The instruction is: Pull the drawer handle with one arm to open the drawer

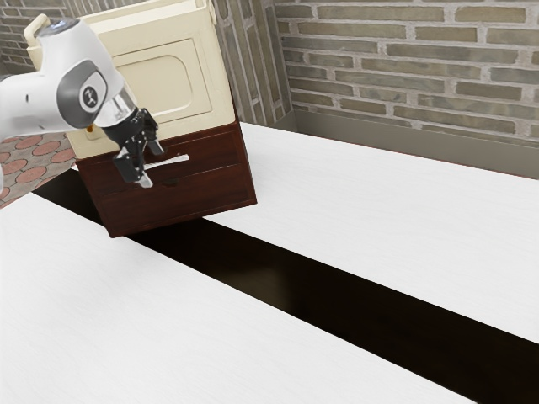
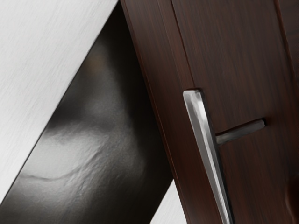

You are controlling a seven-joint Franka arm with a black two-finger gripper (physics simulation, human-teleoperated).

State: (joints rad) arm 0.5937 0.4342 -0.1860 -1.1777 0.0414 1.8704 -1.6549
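A white counter with faint, fine grain spreads across most of the exterior view. A glossy black band crosses it diagonally, from the exterior view's left to its lower right, with a dull brownish reflection near the middle. In the wrist view the band has a pale, rippled sheen and white surface on both sides. A cream box with a recessed, rounded rectangular panel stands at the exterior view's upper left. Behind are a grey-brown brick wall, a plain grey strip along its foot, and reddish rounded paving stones in grey mortar.
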